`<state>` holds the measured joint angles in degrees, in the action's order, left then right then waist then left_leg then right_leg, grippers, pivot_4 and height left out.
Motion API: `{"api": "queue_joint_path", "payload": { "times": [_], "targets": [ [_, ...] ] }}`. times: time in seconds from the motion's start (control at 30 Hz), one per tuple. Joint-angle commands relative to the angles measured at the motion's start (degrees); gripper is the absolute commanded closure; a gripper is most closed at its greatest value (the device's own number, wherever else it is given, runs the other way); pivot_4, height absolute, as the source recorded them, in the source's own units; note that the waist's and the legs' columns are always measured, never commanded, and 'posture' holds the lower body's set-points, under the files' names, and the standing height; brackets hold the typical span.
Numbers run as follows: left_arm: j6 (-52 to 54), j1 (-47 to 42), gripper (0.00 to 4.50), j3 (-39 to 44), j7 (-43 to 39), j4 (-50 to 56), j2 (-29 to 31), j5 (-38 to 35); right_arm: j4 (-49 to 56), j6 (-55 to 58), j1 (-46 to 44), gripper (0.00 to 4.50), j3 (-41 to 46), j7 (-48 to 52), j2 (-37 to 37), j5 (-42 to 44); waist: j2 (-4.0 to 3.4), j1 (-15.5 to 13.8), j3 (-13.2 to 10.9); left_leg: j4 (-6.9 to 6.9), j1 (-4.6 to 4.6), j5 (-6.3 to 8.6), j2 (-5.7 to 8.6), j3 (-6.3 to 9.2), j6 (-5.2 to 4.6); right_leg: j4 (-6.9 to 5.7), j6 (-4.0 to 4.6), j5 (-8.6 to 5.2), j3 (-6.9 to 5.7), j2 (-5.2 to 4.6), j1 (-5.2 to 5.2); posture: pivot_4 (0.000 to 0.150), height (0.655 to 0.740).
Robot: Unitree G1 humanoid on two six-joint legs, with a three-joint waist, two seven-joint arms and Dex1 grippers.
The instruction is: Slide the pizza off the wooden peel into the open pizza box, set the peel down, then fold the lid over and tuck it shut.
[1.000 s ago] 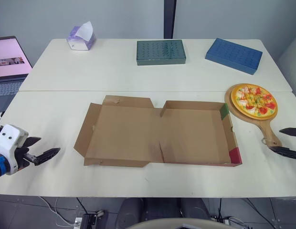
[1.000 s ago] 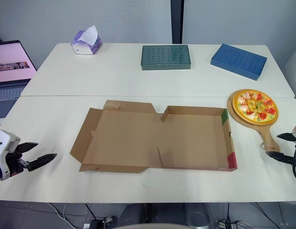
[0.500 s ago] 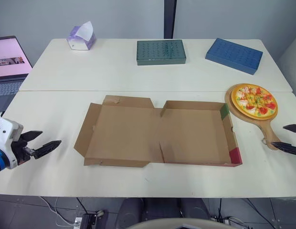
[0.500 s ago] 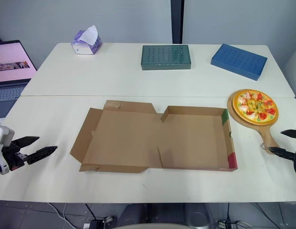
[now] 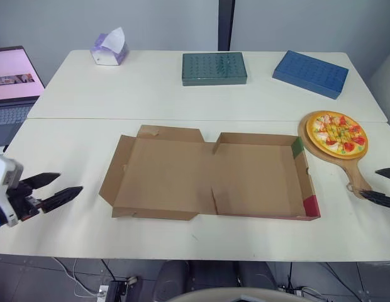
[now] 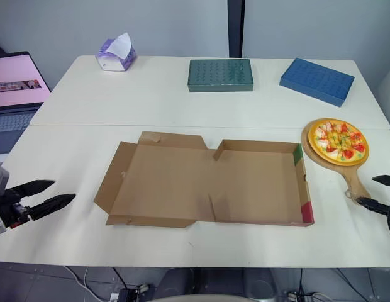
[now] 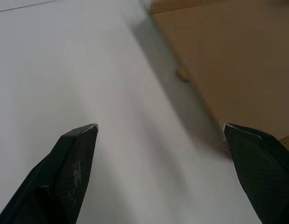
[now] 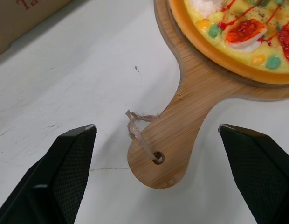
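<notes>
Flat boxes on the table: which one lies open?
The brown cardboard pizza box in the middle, lid spread out flat. The dark green flat box and blue flat box behind it are closed.

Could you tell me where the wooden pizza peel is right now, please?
In the head views, the round wooden peel lies on the white table at the robot's right, beside the open cardboard box, its handle pointing at the open right gripper.

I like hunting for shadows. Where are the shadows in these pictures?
Left wrist view: a soft grey shadow lies on the white table beside the flat brown cardboard pizza box. Right wrist view: a faint shadow edges the handle of the round wooden peel.
</notes>
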<state>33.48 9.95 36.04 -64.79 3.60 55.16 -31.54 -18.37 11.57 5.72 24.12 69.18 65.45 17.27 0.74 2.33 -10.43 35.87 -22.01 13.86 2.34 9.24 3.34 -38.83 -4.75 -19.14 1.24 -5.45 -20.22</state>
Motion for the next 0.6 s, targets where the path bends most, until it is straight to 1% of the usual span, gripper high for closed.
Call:
{"api": "queue_joint_path", "payload": {
  "times": [0.03,0.13,0.2,0.3,0.47,0.6],
  "targets": [
    [3.4,-4.1,0.02,-4.4,-0.1,10.7,1.4,-5.0,1.6,-0.2,1.0,0.00,3.4,0.2,0.7,0.6,-0.05,-0.5,0.0,0.01,0.00,0.00,0.01,-0.02,0.00,0.01,0.00,0.00,0.01,0.00,0.00,0.150,0.7400],
    [4.3,-8.6,0.02,-10.9,-0.3,16.4,1.0,-6.5,4.1,1.0,3.2,0.00,5.6,0.3,0.1,1.3,-0.09,-0.7,0.0,0.01,-0.01,0.00,0.02,-0.05,0.01,0.05,0.00,0.00,0.05,-0.01,0.01,0.150,0.7400],
    [4.3,-11.8,0.02,-14.3,-0.5,18.3,0.4,-7.5,5.7,1.8,4.6,0.00,7.1,0.1,-0.5,1.7,-0.08,-0.7,-0.1,-0.02,-0.01,0.01,0.00,-0.05,0.02,0.06,0.00,0.00,0.03,0.02,0.00,0.150,0.7400],
    [3.8,-19.1,0.02,-20.8,-0.9,22.3,-2.5,-10.7,10.5,4.3,8.4,0.00,10.9,-0.5,-2.3,2.8,-0.07,-0.7,-0.1,0.00,-0.02,0.01,-0.02,-0.04,0.02,0.06,0.00,0.00,0.03,0.06,0.00,0.150,0.7400],
    [3.3,-28.0,0.02,-26.8,-3.2,24.2,-5.7,-14.1,18.0,8.7,12.8,0.00,15.8,-2.7,-6.2,4.9,-0.02,-0.5,-0.1,0.04,0.00,0.01,-0.02,-0.07,0.02,0.05,-0.01,0.01,0.06,0.08,0.03,0.150,0.7400],
    [1.5,-32.9,0.02,-31.0,-5.8,23.9,-6.4,-13.3,24.6,13.6,13.2,0.00,17.5,-6.8,-9.2,6.4,-0.02,-0.4,-0.1,0.05,0.01,0.01,-0.06,-0.09,0.02,0.06,-0.01,0.01,0.10,0.16,0.04,0.150,0.7400]
  ]
}}
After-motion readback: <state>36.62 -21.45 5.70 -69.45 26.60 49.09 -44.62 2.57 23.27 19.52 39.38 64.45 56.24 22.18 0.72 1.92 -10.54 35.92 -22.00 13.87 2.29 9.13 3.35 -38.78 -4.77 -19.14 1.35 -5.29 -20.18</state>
